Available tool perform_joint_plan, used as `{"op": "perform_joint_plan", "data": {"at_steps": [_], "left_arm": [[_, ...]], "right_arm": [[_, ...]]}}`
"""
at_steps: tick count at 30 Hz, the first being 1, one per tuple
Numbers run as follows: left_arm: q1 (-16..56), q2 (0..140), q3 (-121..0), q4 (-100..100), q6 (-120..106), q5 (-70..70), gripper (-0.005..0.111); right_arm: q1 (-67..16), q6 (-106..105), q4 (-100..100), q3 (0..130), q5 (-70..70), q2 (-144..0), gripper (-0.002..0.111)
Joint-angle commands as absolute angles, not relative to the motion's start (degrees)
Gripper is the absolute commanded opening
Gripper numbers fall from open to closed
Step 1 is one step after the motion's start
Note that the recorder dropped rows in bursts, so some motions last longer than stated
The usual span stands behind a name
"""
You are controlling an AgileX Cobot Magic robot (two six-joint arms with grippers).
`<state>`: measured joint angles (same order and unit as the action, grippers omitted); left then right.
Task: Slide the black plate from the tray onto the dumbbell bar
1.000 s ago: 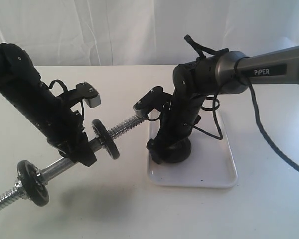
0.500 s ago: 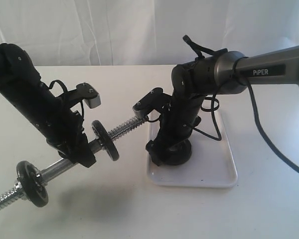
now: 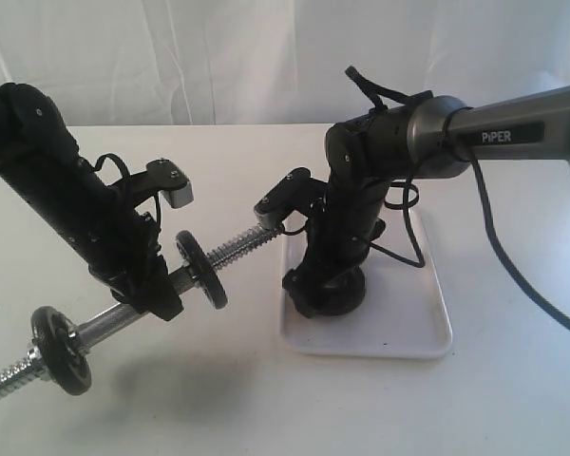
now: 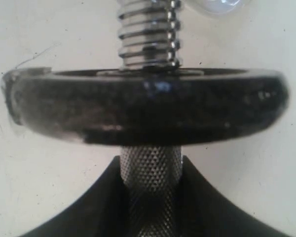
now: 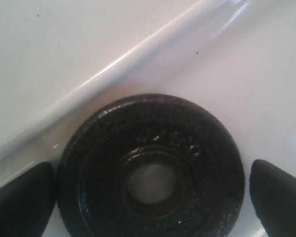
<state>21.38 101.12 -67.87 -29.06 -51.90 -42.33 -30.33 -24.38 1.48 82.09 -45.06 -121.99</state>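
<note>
While the table (image 3: 513, 408) and the tray (image 3: 408, 332) are unchanged from a second ago, a small shift is noted in the right arm. Its wrist has leaned a little toward the left arm, and the right gripper (image 3: 325, 294) has settled slightly over the left part of the tray. No movement is seen in the left arm.

The bar (image 3: 237, 245) is held tilted off the table by the left gripper (image 3: 157, 290). Its jaws are clamped on the knurled middle, between the inner disc (image 3: 201, 268) and the outer disc (image 3: 62, 350). The free threaded end is pointed toward the tray and ends near the right arm's camera.

The plate (image 5: 153, 123) lies flat in the tray, just inside the rim (image 5: 138, 52) and directly below the right gripper. The right jaws are spread to full width on either side of it. One of the fingers (image 5: 19, 202) is just beside the plate's edge; the other stands a little apart. Contact cannot be confirmed.

The shift is judged to be a final alignment for the grasp. The plate is not yet gripped, so the transfer has not begun. Closing across the plate's width is expected next, followed by a lift and alignment of the centre hole with the threaded end.
</note>
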Motion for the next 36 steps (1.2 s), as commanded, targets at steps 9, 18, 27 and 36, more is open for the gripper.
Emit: {"op": "perform_joint_plan", "data": {"at_steps": [9, 18, 27, 36], "left_arm": [[21.35, 97.52, -69.8, -38.52, -52.23, -45.08, 0.0], [21.35, 97.52, -69.8, -38.52, -52.23, -45.08, 0.0], [21.35, 97.52, -69.8, -38.52, -52.23, -45.08, 0.0], [21.35, 97.52, -69.8, -38.52, -52.23, -45.08, 0.0]], "right_arm": [[-30.22, -25.29, 7.83, 79.92, -50.89, -125.59, 0.088], [-30.22, -25.29, 7.83, 79.92, -51.19, -125.59, 0.034], [-30.22, -23.28, 10.35, 79.92, -50.88, -125.59, 0.0], [-30.22, -17.56, 11.03, 79.92, -46.16, -125.59, 0.0]]}}
